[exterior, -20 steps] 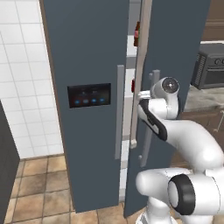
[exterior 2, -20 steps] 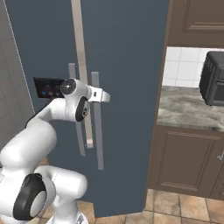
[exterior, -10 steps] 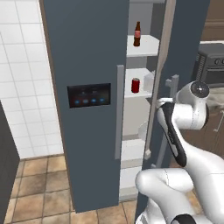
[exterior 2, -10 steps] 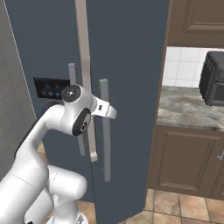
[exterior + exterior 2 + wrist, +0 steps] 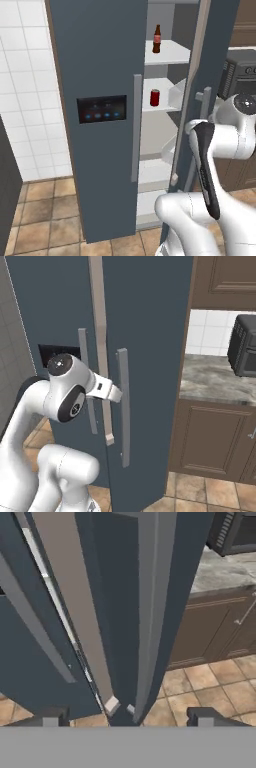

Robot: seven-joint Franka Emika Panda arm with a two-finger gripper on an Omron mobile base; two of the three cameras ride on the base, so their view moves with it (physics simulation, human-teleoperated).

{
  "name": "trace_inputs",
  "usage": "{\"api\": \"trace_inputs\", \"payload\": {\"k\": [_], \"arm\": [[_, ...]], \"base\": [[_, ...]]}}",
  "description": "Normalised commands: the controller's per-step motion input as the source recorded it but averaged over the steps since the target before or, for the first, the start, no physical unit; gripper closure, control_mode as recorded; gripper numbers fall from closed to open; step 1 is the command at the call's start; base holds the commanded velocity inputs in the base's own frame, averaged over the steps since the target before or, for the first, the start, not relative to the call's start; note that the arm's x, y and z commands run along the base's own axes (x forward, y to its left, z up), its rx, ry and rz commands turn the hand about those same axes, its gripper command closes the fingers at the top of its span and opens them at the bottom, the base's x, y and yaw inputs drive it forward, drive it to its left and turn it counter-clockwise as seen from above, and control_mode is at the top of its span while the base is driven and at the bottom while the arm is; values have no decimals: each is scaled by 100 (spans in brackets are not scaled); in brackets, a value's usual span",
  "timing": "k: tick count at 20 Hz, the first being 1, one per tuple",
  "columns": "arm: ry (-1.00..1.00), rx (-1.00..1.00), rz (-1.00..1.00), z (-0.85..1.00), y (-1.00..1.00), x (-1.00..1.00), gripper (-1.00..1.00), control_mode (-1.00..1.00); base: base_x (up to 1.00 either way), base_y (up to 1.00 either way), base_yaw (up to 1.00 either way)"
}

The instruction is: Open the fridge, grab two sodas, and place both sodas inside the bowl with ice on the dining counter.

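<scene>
The fridge (image 5: 100, 75) is the biggest thing here, a tall slate-blue unit with two doors, each carrying one long grey vertical handle. The left door is closed and bears one small black panel (image 5: 101, 109) with a row of blue lights; the right door (image 5: 215, 55) stands swung partly open, showing white shelves inside. To the right of the fridge runs a stretch of brown cabinets (image 5: 210, 441) under a mottled grey stone top, with one dark oven-like box (image 5: 243, 346) sitting on it. The white arm (image 5: 220, 150) reaches up beside the open door, and its gripper (image 5: 125, 718) sits just at the right door's handle (image 5: 123, 406) with the jaws spread wide on either side, nothing clamped between the fingertips (image 5: 50, 718). Two sodas are in sight, one a small red can with pale ends, upright on the middle shelf. The other, a dark brown bottle (image 5: 156, 39) with a red label, stands on the shelf above it.
</scene>
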Motion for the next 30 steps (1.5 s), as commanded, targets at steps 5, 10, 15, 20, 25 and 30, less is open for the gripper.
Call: {"api": "trace_inputs", "payload": {"k": [5,10,15,20,25,30], "arm": [[0,-23,15,43,98,-70,-100,-100],[3,-22,18,35,93,8,-100,-100],[13,-11,10,39,37,87,-100,-100],[19,-10,6,14,8,100,-100,-100],[16,-16,3,1,6,91,-100,-100],[15,-4,0,0,-25,56,-100,-100]], "base": [[0,0,0],[0,0,0],[0,0,0],[0,0,0],[0,0,0],[0,0,0]]}}
